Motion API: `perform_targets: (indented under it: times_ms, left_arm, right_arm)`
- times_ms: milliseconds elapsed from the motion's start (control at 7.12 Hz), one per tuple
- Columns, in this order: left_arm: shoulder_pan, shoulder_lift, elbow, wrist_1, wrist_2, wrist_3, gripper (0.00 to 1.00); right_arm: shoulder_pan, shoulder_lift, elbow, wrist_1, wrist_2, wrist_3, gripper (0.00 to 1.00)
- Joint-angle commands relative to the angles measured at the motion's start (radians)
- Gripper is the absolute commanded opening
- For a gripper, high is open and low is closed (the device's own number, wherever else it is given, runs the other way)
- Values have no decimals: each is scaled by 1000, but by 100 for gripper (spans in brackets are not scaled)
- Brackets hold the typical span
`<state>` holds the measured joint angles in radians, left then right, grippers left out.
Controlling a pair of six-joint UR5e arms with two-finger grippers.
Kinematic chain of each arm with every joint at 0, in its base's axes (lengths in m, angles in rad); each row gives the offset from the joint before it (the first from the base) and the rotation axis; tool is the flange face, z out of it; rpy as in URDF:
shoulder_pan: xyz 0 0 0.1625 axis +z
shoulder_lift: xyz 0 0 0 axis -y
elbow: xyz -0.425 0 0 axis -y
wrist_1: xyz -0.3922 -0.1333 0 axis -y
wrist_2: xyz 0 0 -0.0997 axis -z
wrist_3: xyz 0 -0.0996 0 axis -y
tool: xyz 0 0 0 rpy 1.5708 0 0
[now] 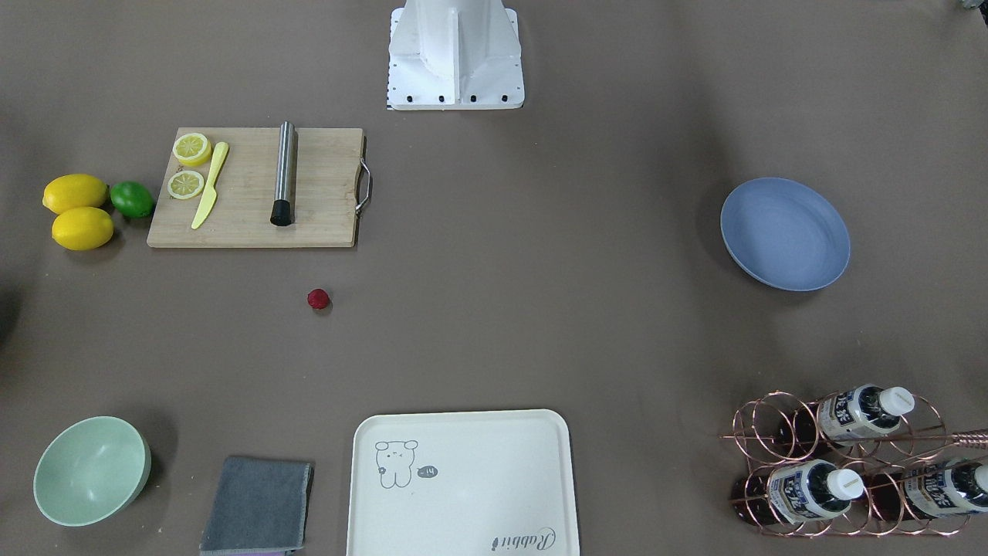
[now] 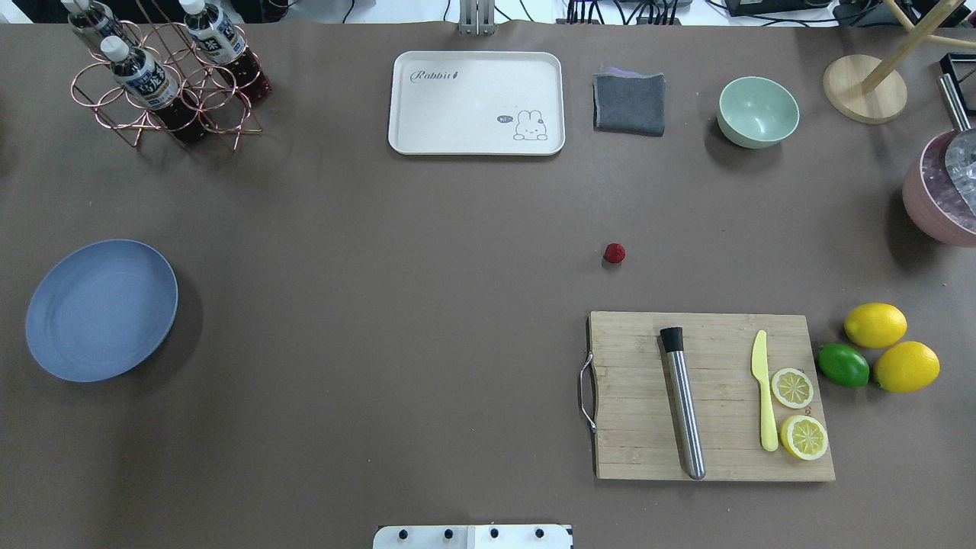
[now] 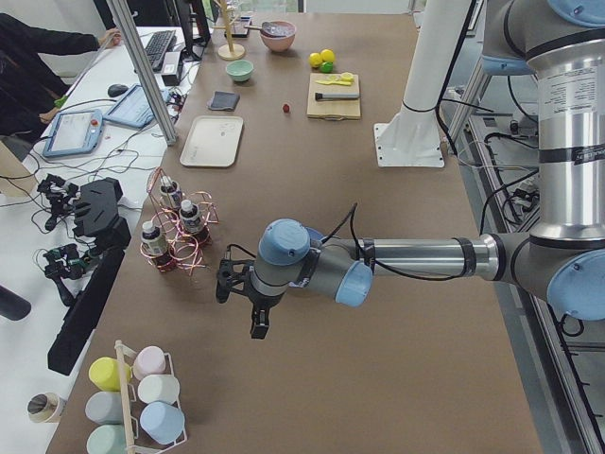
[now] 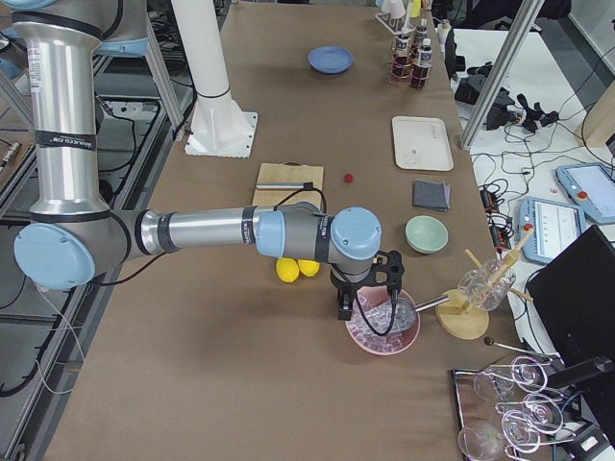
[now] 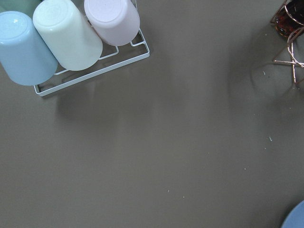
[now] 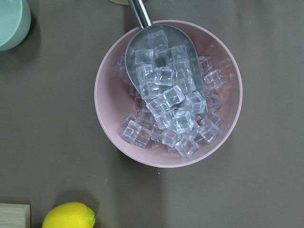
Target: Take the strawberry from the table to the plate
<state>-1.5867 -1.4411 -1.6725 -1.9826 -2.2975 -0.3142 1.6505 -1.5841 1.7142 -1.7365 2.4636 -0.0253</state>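
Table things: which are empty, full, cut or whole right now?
strawberry: whole, loose on the table
plate: empty
mint bowl: empty
cream tray: empty
pink bowl: full of ice cubes, scoop inside
whole lemons: uncut
lemon halves: cut, on cutting board
bottles: capped
grey cloth: folded

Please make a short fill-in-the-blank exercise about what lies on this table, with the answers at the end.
1. The strawberry lies on the ___, not on the plate.
2. The pink bowl holds a metal scoop and many ___ cubes.
3. Beside the two whole lemons lies one green ___.
4. The copper rack holds ___ bottles.
Missing words: table; ice; lime; three.
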Motion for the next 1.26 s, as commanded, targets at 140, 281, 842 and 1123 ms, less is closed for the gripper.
perform_targets:
  times_ms: [140, 281, 842, 1123]
  left_arm:
    - [10, -10, -6, -16, -2, -2, 99]
    - [10, -12, 3, -24, -3, 1, 99]
    - [10, -7, 23, -183, -13, 0, 99]
    - [13, 13, 31, -188, -16, 1, 99]
  right_arm:
    - [-1, -1, 2, 0, 0, -4, 100]
    - [0, -1, 2, 0, 0, -2, 100]
    - [15, -4, 10, 0, -2, -8, 100]
    - [26, -8, 12, 0, -2, -8, 100]
